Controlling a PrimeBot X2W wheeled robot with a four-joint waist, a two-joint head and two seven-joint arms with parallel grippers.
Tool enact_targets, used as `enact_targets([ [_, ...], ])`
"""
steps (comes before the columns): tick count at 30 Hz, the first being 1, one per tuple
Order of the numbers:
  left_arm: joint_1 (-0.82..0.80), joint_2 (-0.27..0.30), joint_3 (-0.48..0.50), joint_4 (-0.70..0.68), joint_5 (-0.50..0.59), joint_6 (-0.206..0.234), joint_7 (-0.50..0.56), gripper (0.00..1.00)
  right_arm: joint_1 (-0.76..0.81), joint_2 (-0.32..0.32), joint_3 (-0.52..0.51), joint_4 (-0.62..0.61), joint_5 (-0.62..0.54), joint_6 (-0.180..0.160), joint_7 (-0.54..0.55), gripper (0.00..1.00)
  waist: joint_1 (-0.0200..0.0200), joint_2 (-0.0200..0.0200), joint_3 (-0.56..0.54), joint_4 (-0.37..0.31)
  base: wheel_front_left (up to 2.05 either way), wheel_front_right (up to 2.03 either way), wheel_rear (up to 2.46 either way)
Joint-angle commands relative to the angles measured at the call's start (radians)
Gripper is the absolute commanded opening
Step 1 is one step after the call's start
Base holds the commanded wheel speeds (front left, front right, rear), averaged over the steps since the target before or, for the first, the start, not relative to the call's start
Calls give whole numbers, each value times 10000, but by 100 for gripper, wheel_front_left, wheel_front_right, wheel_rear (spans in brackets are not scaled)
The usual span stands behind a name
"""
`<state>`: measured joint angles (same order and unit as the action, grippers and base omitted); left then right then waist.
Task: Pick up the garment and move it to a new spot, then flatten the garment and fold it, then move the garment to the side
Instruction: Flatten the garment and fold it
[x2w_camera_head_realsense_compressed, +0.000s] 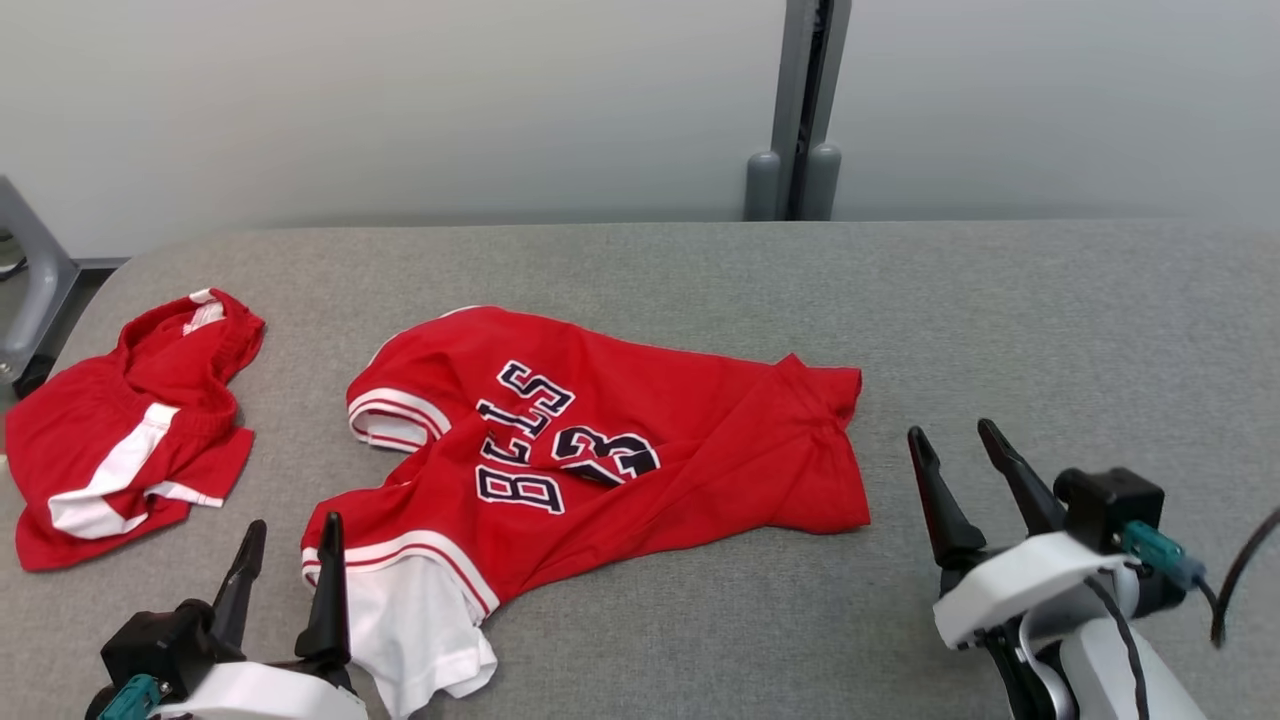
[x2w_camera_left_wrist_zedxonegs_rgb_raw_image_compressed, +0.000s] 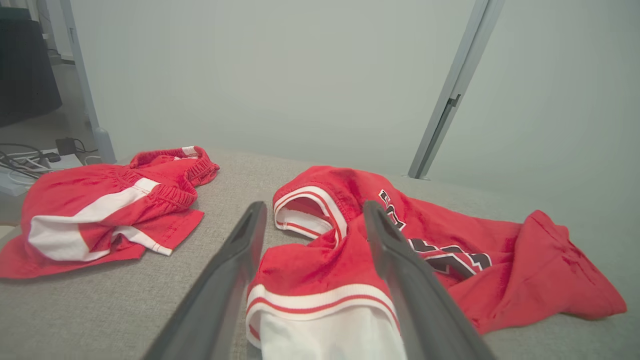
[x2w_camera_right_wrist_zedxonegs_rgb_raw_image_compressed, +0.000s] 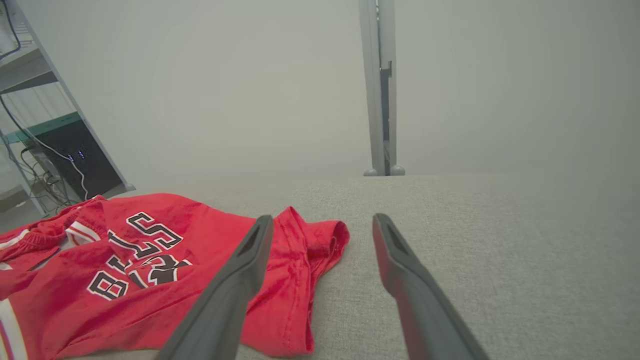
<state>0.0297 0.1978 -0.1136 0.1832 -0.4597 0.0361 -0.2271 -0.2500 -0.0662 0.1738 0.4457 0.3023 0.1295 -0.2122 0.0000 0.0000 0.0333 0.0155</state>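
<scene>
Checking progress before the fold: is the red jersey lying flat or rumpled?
Rumpled, not folded. The jersey lies creased on the table, lettering wrinkled, hem bunched at one end.

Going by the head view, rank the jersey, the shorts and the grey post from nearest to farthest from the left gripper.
1. Jersey, its white sleeve right beside the left gripper.
2. Shorts, off to the left.
3. Grey post, farthest back, right of centre.

Jersey (x2w_camera_head_realsense_compressed: 700, 430): red, white sleeve, red-and-white striped trim, dark lettering edged white. Shorts (x2w_camera_head_realsense_compressed: 90, 440): red, white side stripe. Table (x2w_camera_head_realsense_compressed: 1000, 300): flecked grey.
</scene>
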Motion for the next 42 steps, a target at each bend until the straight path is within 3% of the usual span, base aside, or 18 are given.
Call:
enact_targets([
  [1,-211,-8,-47,138,-97,-114,146,100,-396,-124,150,359,208,24,111,100,0,0,146,183,0,0,0],
  [11,-465,-91,-581,1067,-791,-797,1514,100,-1993,-440,722,2420,931,24,795,100,0,0,551,813,0,0,0],
  [22,-915,-279,-1203,1715,-1177,-1193,2489,100,-3274,-735,1540,4231,2049,24,1495,100,0,0,1031,1438,0,0,0],
  [38,-1043,-461,-1996,2318,-1772,-1507,3771,100,-3994,-843,2878,5089,3283,24,1505,100,0,0,1342,1685,0,0,0],
  [42,-810,-336,-1945,2217,-1889,-1400,3923,100,-3994,-864,3148,5201,3495,24,1379,98,0,0,1336,1694,0,0,0],
])
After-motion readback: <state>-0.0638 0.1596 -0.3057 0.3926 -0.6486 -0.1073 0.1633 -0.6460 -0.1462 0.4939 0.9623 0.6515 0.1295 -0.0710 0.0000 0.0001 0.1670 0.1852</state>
